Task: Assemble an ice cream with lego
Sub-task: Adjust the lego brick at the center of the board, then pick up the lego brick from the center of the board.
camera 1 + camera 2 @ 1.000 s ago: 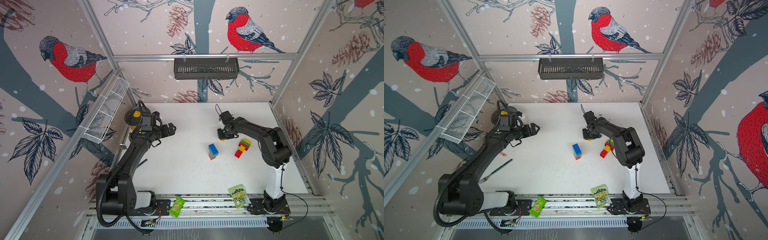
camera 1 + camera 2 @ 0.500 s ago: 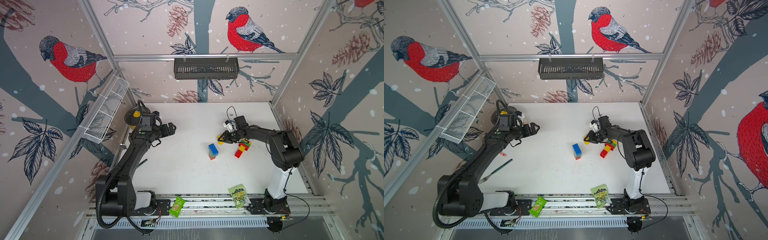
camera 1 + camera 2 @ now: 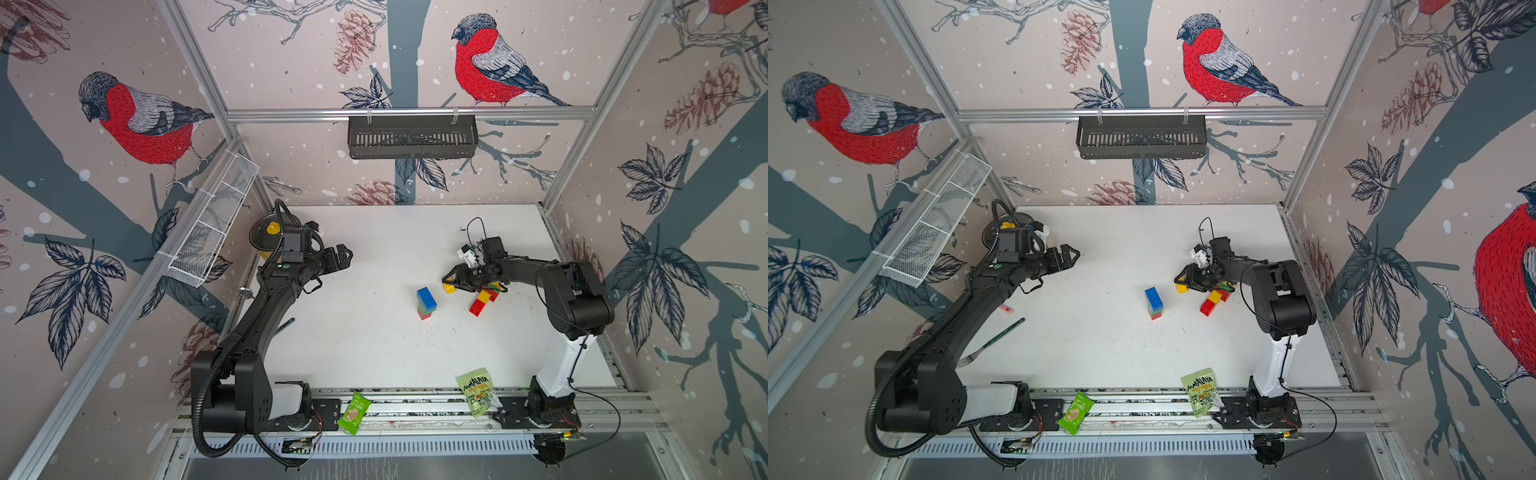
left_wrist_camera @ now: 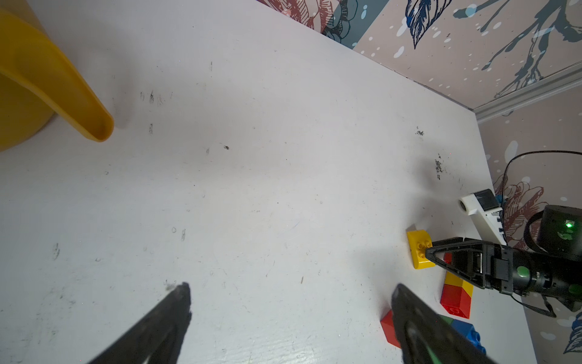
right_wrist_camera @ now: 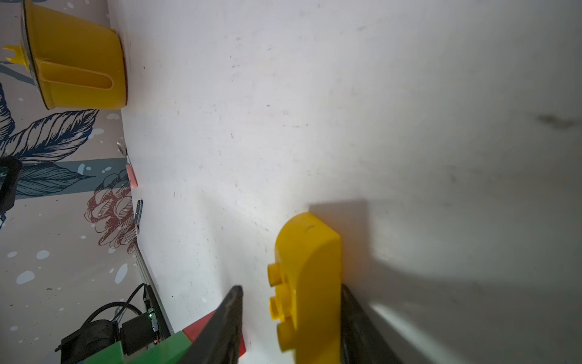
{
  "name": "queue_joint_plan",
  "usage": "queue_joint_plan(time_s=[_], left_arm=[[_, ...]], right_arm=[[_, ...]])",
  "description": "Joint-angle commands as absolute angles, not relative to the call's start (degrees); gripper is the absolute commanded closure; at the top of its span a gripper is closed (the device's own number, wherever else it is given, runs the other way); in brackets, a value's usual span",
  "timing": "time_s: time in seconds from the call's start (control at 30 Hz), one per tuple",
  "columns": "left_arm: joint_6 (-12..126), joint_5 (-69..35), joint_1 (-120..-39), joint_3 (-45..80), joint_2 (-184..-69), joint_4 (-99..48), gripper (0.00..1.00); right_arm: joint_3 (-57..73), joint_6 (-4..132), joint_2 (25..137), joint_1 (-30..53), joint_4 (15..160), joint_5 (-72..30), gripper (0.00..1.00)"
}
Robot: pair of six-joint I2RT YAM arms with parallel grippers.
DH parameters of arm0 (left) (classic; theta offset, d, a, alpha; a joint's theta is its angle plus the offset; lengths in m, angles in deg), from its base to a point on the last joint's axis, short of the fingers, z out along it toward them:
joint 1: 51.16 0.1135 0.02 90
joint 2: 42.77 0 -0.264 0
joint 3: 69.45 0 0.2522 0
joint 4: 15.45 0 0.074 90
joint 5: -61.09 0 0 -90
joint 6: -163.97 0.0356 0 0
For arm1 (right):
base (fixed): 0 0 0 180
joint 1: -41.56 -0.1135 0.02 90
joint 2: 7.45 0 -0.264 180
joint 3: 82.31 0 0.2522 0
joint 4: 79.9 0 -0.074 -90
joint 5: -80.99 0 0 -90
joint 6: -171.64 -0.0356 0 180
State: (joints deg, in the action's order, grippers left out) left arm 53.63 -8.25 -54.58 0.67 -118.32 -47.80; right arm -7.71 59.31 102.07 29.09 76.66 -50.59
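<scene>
1. Yellow half-round brick (image 5: pixel 310 252) rests on the table (image 3: pixel 374 340), toward its right edge.
2. Right tool (image 5: pixel 291 288) straddles it unclamped; left tool (image 4: pixel 292 286) gapes wide, empty.
3. Likely light, rigid, slick: I'd pinch its flat faces.

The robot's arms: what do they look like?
Both are bulky and black with a white segment near the base. A ribbed hose follows the left arm; a thin cable loops off the right arm. The left pincer and right pincer are pointed and black.
</scene>
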Motion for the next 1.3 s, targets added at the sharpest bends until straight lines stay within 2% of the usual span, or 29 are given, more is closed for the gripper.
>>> queue_joint_plan(time_s=[0.0, 0.13, 0.27, 0.47, 0.93, 1.27], left_arm=[[52.66, -6.11, -54.41, 1.17, -117.75, -46.39, 0.02], [52.96, -6.56, -54.41, 2.93, -116.84, -46.57, 0.01], [52.97, -6.65, -54.41, 2.61, -114.87, -45.83, 0.02], [52.82, -5.43, -54.41, 1.79, -111.03, -45.21, 0.01], [53.55, -6.58, -54.39, -0.94, -108.25, -44.25, 0.02], [53.88, -6.98, -54.41, -0.67, -108.6, -44.16, 0.02]], right_arm=[[-6.0, 60.61, 101.17, 28.9, 71.6, -40.17, 0.42], [-1.03, 61.5, 97.44, 25.87, 65.6, -28.41, 0.4], [5.36, 63.88, 96.11, 18.45, 57.5, -14.56, 0.38], [9.9, 63.1, 99.03, 13.47, 51.09, -6.22, 0.41], [9.87, 64.07, 103.77, 12.67, 51.02, -5.31, 0.45], [10.63, 64.27, 106.01, 12.3, 51.53, -5.94, 0.54]])
